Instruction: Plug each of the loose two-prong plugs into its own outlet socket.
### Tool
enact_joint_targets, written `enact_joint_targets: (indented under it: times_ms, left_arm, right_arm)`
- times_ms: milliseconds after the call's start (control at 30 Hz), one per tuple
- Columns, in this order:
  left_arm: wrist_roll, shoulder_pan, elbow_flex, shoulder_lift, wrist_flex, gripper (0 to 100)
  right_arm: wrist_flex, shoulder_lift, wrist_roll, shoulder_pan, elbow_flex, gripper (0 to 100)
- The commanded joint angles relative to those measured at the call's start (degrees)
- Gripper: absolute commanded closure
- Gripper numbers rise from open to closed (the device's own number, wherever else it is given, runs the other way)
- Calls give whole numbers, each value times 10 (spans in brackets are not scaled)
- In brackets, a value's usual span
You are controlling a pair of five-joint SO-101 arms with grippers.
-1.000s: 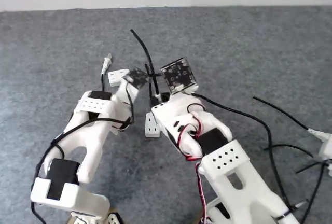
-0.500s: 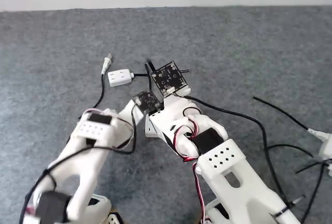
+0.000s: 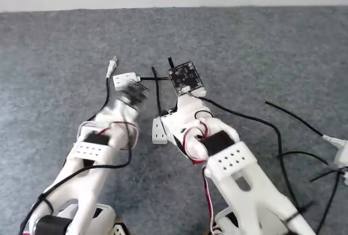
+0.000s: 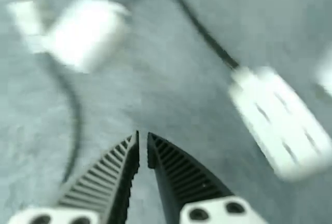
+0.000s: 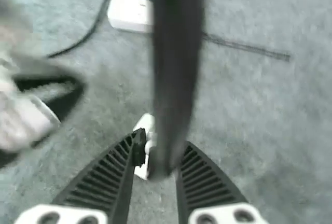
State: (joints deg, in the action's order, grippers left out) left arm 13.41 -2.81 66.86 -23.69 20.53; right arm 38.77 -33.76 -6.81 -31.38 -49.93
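On the grey table [image 3: 261,44] the right arm [image 3: 234,164] stretched up from the near edge toward the middle, and the left arm [image 3: 92,153] lay beside it, angled toward it.

Two white outlet sockets lay flat on the surface. The far outlet socket [image 3: 125,80] was just ahead of the left arm's tip, and the near outlet socket [image 3: 159,130] sat between the two arms, close against the right one. A thin black lead ran from each.

The left gripper [image 4: 143,140] hovered above the table with its jaws drawn almost together. Only a thin slit was left between them and nothing was in it.

The right gripper [image 5: 158,149] had its jaws closed on a black cord [image 5: 174,68], which rose straight up from between the fingers. A white piece lay on the table just past the fingertips, too blurred to name.

A small white plug [image 3: 112,64] lay touching or nearly touching the far outlet socket's outer end, its own dark wire trailing back along the left arm. Well off to the right, several loose cords [image 3: 283,137] curled toward another white connector [image 3: 340,150] at the table's edge.
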Motion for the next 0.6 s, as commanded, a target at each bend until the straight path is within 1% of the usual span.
enact_joint_targets:
  times_ms: [0, 133, 233, 300, 400, 567]
  left_arm:
    - [-128, 42, 22, -18, -172, 978]
    - [-176, 47, 87, -18, -332, 979]
    - [-186, 47, 131, -18, -443, 979]
    - [-186, 46, 153, -17, -498, 979]
    - [-193, 46, 171, -15, -549, 979]
    - [-206, 46, 182, -15, -578, 979]
  right_arm:
    - [2, 63, -41, 13, 66, 991]
    - [-2, 120, -70, 14, 94, 991]
    - [-4, 124, -85, 13, 99, 991]
    - [-9, 125, -91, 12, 101, 991]
    - [-24, 133, -91, 3, 103, 991]
    - [-44, 159, -102, -22, 105, 991]
